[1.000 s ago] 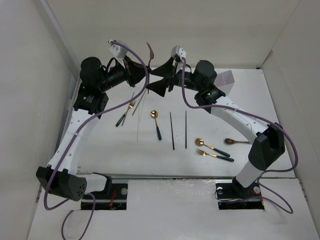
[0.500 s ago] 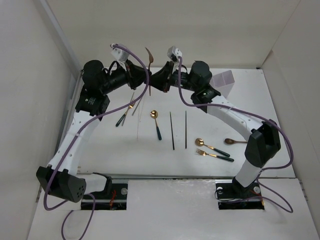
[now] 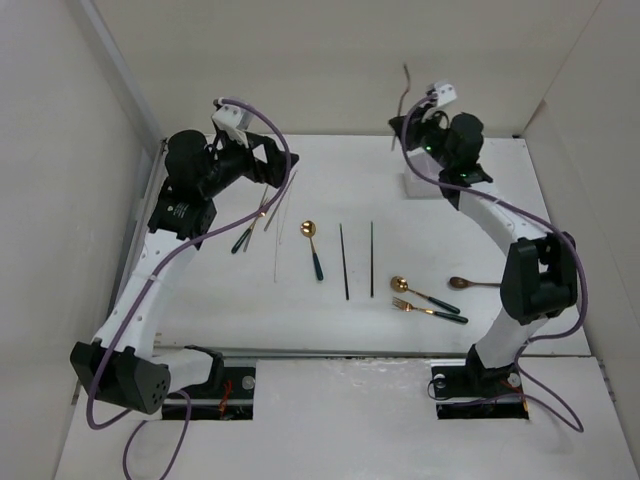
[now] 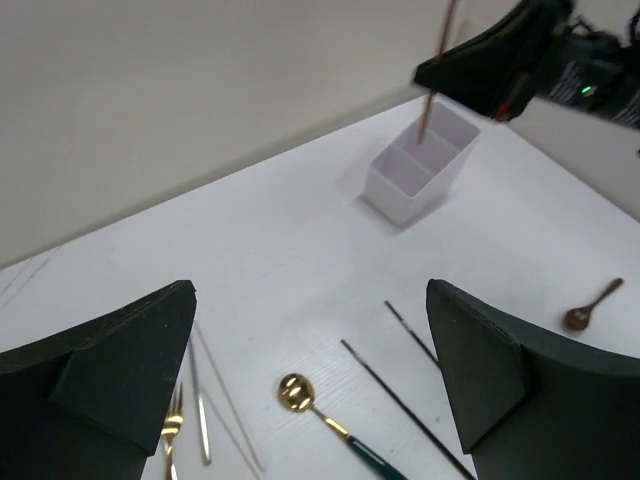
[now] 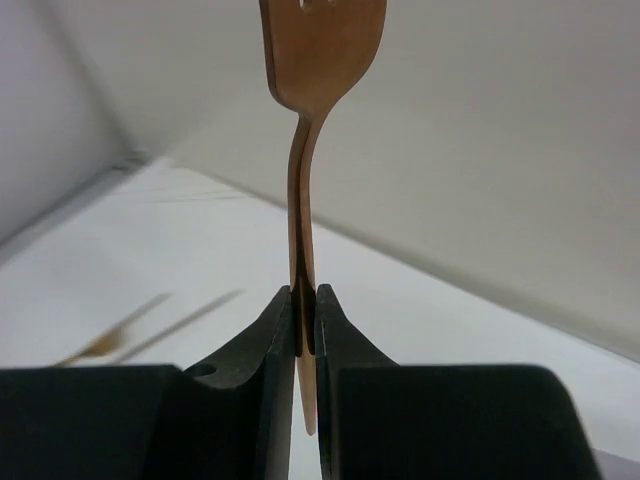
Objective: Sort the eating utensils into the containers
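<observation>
My right gripper [image 5: 307, 310] is shut on the handle of a copper-brown fork [image 5: 320, 50], which stands upright with its head up. In the top view this fork [image 3: 402, 95] and the right gripper's fingers are left of the white divided container [image 3: 422, 187] at the back right. From the left wrist, the fork's lower end [image 4: 428, 115] hangs in front of the container [image 4: 420, 165] opening. My left gripper [image 4: 310, 292] is open and empty, hovering at the back left [image 3: 262, 165]. On the table lie a green-handled gold spoon [image 3: 313, 247] and two dark chopsticks [image 3: 345, 262].
Silver chopsticks [image 3: 277, 235] and a green-handled gold fork [image 3: 250, 228] lie under the left arm. Front right hold a gold spoon [image 3: 424, 293], a gold fork [image 3: 430, 311] and a brown spoon [image 3: 473, 283]. White walls enclose the table's back and sides.
The fork passed from the left gripper to the right one. The right arm swung right with it toward the container. The left gripper opened and drew back left.
</observation>
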Robot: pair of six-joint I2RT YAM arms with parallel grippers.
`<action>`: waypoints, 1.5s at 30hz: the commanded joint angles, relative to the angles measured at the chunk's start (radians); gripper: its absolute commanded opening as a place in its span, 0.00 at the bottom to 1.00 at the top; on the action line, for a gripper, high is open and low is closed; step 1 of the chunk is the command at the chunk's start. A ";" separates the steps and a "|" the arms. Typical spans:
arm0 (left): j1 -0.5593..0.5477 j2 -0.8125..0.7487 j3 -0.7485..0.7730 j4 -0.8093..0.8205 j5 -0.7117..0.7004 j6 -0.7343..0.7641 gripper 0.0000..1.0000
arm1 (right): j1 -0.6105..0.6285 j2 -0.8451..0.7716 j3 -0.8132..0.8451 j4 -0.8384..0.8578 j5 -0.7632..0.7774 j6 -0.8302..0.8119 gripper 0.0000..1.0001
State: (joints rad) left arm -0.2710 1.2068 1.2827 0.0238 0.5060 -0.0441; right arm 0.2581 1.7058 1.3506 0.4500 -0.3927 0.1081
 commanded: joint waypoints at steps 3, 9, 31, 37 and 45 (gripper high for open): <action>0.038 -0.033 -0.058 0.016 -0.115 0.029 1.00 | -0.132 0.070 0.033 0.081 0.100 -0.179 0.00; 0.056 -0.024 -0.092 0.045 -0.147 0.029 1.00 | -0.220 0.189 0.051 0.101 0.124 -0.212 0.00; 0.084 0.054 -0.092 0.103 -0.176 0.010 1.00 | -0.260 0.264 -0.005 0.069 0.281 -0.294 0.09; 0.084 0.054 -0.102 0.113 -0.176 0.019 1.00 | -0.260 0.264 -0.016 0.046 0.279 -0.240 0.23; 0.084 0.023 -0.236 0.085 -0.351 0.067 1.00 | -0.269 0.236 -0.044 0.046 0.279 -0.185 0.28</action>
State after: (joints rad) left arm -0.1940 1.2671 1.0847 0.0963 0.2493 -0.0044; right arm -0.0048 1.9755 1.3190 0.4713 -0.1184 -0.1123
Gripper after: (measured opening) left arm 0.997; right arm 0.275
